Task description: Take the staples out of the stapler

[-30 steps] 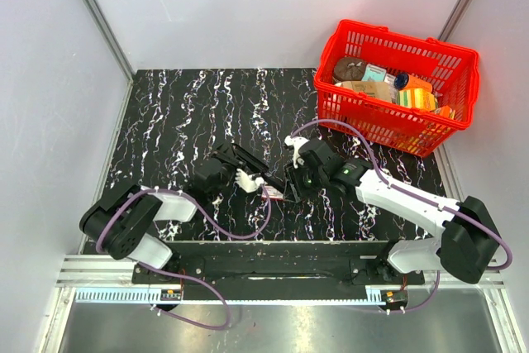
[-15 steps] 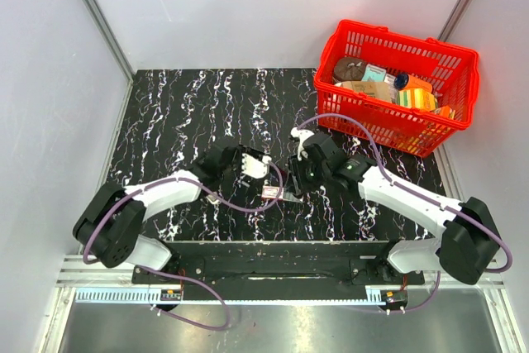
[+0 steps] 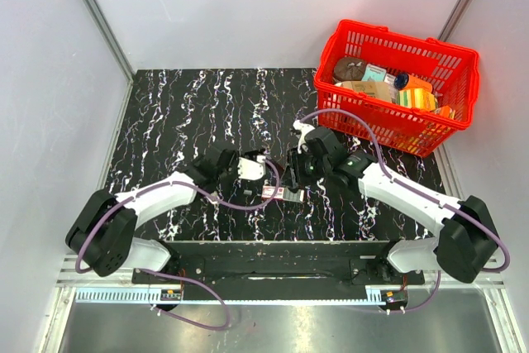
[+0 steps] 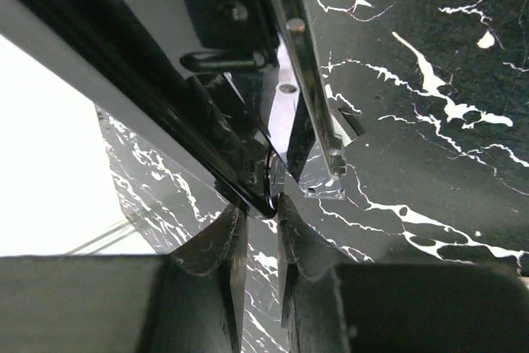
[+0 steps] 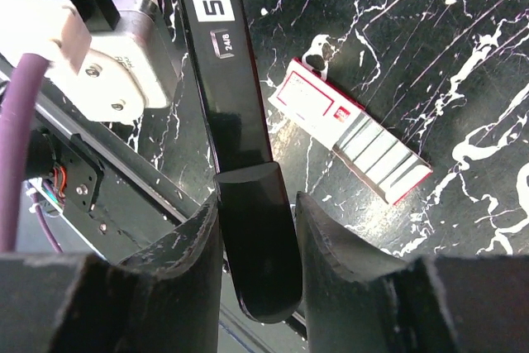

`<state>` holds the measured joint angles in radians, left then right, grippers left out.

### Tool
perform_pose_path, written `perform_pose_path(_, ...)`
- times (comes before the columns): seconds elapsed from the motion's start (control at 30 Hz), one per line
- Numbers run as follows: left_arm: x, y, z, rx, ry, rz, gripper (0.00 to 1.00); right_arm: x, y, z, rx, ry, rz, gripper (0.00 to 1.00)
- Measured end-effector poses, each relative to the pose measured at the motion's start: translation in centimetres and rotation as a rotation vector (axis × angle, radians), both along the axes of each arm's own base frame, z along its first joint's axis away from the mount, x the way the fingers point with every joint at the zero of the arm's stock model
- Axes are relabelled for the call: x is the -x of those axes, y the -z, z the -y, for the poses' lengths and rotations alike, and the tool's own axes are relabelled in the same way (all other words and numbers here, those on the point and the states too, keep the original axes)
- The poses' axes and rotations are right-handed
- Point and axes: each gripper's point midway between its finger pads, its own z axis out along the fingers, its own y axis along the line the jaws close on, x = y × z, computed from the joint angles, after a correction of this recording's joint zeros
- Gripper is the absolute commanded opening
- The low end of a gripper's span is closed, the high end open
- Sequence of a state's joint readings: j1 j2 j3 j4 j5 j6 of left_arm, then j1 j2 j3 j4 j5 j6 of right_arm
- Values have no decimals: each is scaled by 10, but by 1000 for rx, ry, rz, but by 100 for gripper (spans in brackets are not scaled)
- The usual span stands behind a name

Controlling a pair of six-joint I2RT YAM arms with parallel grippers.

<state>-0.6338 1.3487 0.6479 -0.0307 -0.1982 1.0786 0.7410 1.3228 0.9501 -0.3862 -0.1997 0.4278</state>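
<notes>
The black stapler (image 5: 227, 80), with a white "50" label, hangs above the marble table between both grippers. My right gripper (image 5: 256, 200) is shut on its rounded end, which reaches back past the fingertips. In the left wrist view the stapler (image 4: 207, 80) is hinged open, its silver magazine rail (image 4: 285, 97) bare. My left gripper (image 4: 260, 204) has its fingers nearly together and pinches the hinge end. In the top view the left gripper (image 3: 251, 168) and right gripper (image 3: 294, 173) face each other closely. I cannot make out any staples.
A small red-and-white box (image 5: 347, 126) lies flat on the table just under the grippers, and it also shows in the top view (image 3: 276, 193). A red basket (image 3: 388, 128) with several items stands at the back right. Grey walls close off the sides.
My left arm has kept its gripper in about the same place at the stapler. My right gripper has shifted slightly away from me. The red-and-white box has stayed put.
</notes>
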Motion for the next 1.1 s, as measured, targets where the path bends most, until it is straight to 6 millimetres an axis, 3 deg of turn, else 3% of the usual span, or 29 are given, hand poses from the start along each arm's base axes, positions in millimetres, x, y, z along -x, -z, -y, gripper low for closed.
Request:
perform_pose_path(0.17, 0, -15, 14, 106, -90, -124, 0, -18, -18, -4, -53, 62, 31, 0)
perform_pose_path(0.33, -5, -48, 55, 356, -150, -237, 0, -61, -41, -19, -98, 165, 96, 0)
perform_pose_path(0.47, -2, -73, 92, 540, -110, -305, 0, -95, -38, -39, -113, 228, 108, 0)
perform_pose_path(0.57, -2, -67, 98, 559, -125, -334, 0, -110, -29, -43, -91, 267, 100, 0)
perform_pose_path(0.7, -14, -52, 102, 577, -173, -389, 0, -127, -12, -39, -59, 321, 73, 0)
perform_pose_path(0.83, -29, -48, 106, 619, -204, -427, 0, -143, -8, -35, -48, 350, 72, 0)
perform_pose_path(0.93, -40, -51, 105, 661, -238, -450, 21, -155, -13, -35, -36, 355, 90, 0)
perform_pose_path(1.03, -50, -54, 104, 703, -270, -469, 28, -170, -17, -36, -21, 357, 103, 0)
perform_pose_path(1.1, -46, -50, 101, 714, -294, -513, 29, -185, -22, -36, -15, 379, 129, 0)
